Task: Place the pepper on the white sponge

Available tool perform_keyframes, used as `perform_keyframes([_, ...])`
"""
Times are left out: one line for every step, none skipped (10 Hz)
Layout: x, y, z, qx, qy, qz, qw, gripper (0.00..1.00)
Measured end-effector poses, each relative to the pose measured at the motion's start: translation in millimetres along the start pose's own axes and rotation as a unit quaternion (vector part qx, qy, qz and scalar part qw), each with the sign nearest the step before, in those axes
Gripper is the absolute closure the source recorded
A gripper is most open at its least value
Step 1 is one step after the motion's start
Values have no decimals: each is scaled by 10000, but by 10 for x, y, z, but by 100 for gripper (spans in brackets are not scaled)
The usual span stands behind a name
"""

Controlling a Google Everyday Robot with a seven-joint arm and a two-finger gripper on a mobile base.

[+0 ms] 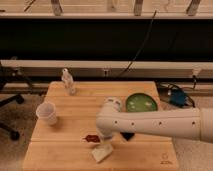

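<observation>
The small dark-red pepper (pixel 91 138) hangs from my gripper over the wooden table (pixel 60 150) near the front. The off-white sponge (pixel 101 152) lies flat just right of it and closer to the front edge. My gripper (pixel 103 136) is at the end of the white arm that reaches in from the right. It is low over the table, holding the pepper and just above the sponge's far end. The arm hides where the gripper meets the pepper.
A white paper cup (pixel 47 113) stands at the left. A clear bottle (pixel 68 82) stands at the back left and a green plate (pixel 141 103) at the back right. A black phone (pixel 128 136) shows partly under the arm.
</observation>
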State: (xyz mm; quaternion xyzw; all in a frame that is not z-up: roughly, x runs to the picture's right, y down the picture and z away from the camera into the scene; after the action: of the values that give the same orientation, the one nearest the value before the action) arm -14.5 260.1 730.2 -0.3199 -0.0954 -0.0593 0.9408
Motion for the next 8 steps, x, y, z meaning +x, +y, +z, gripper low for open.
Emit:
perform_keyframes([16,40,36,-39,-40,27,10000,100])
perform_keyframes([29,65,52,-58,-74,46,9999,100])
perform_keyframes([40,94,64,-73,-110,64,9999,100])
perform_keyframes([42,129,70,-83,-153,75,9998,100])
perform_keyframes([38,152,78,-94,-173,70,9998,100])
perform_keyframes([35,178,86,-101,-200,70,9997,100])
perform_keyframes([36,217,101,-116,-223,71,9997,100])
perform_keyframes([42,261,128,-143,-248,76,9996,100])
